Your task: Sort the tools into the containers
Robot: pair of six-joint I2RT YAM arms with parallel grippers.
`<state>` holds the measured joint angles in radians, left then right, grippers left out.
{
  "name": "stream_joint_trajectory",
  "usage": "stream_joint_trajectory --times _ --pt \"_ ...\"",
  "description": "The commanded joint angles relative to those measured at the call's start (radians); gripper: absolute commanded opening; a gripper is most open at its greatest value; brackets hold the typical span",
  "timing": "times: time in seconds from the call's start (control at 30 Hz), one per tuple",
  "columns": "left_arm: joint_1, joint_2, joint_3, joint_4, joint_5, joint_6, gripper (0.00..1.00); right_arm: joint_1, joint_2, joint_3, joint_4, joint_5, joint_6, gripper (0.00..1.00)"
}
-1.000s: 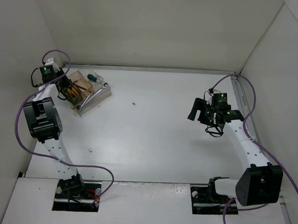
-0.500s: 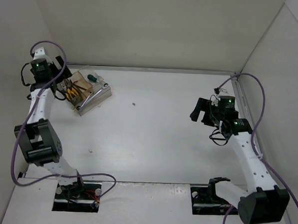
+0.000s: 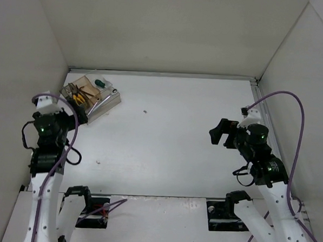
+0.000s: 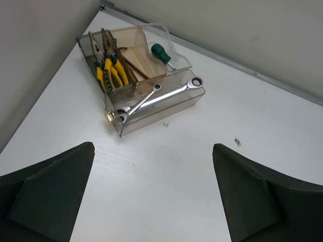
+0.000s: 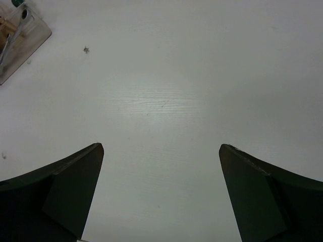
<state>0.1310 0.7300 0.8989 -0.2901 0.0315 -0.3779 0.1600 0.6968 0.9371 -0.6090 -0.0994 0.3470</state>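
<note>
The containers (image 3: 109, 103), a cluster of clear and brown-tinted boxes, stand at the far left corner of the table. In the left wrist view the containers (image 4: 151, 117) hold a silver wrench (image 4: 161, 96) in the front box, yellow-handled pliers (image 4: 112, 74) in a brown box, and a green-handled screwdriver (image 4: 162, 52) behind. My left gripper (image 4: 153, 146) is open and empty, a little nearer than the boxes. My right gripper (image 5: 161, 146) hangs open and empty over bare table at the right (image 3: 223, 132). The left gripper (image 3: 75, 117) sits just near of the boxes.
A small dark speck (image 3: 145, 111) lies on the table right of the containers. White walls close in the table on three sides, with a metal rail (image 4: 242, 68) along the back edge. Purple cables (image 3: 292, 101) loop off both arms.
The left arm has drawn back from the containers toward its base and its gripper has opened. The right arm has also pulled back toward the near edge, its jaws opening slightly wider.
</note>
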Motion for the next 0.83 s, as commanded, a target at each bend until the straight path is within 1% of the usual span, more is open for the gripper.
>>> stream_joint_trajectory --times 0.0,0.03,0.07,0.13,0.17,0.27,0.37,0.53,0.57,0.6,0.8 --pt "-0.016 -0.157 -0.063 -0.115 -0.027 -0.013 1.0 0.042 -0.026 -0.023 0.008 0.05 -0.011 0.98" --pt "-0.016 -0.2 -0.077 -0.142 -0.027 -0.013 1.0 0.065 -0.043 -0.023 0.003 0.058 -0.013 0.98" --pt "-0.016 -0.28 -0.098 -0.196 -0.016 -0.012 1.0 0.078 -0.049 -0.027 0.0 0.07 -0.013 0.98" --pt "-0.016 -0.351 -0.115 -0.243 -0.01 -0.019 1.0 0.11 -0.063 -0.024 -0.009 0.082 -0.016 0.98" --pt "-0.016 -0.415 -0.13 -0.282 -0.002 -0.019 1.0 0.122 -0.066 -0.027 -0.008 0.084 -0.017 0.98" --pt "-0.016 -0.507 -0.138 -0.319 -0.008 -0.044 1.0 0.157 -0.075 -0.034 -0.009 0.096 -0.013 0.98" --pt "-0.025 -0.526 -0.126 -0.346 -0.027 -0.041 1.0 0.182 -0.088 -0.043 -0.012 0.136 -0.005 0.98" --pt "-0.025 -0.508 -0.133 -0.342 -0.027 -0.053 1.0 0.217 -0.106 -0.057 -0.012 0.159 0.006 0.98" --pt "-0.025 -0.506 -0.137 -0.34 -0.071 -0.056 1.0 0.223 -0.109 -0.058 -0.012 0.162 0.007 0.98" --pt "-0.025 -0.504 -0.14 -0.34 -0.077 -0.059 1.0 0.234 -0.114 -0.058 -0.012 0.165 0.009 0.98" --pt "-0.025 -0.498 -0.14 -0.339 -0.077 -0.058 1.0 0.266 -0.14 -0.063 -0.014 0.187 0.017 0.98"
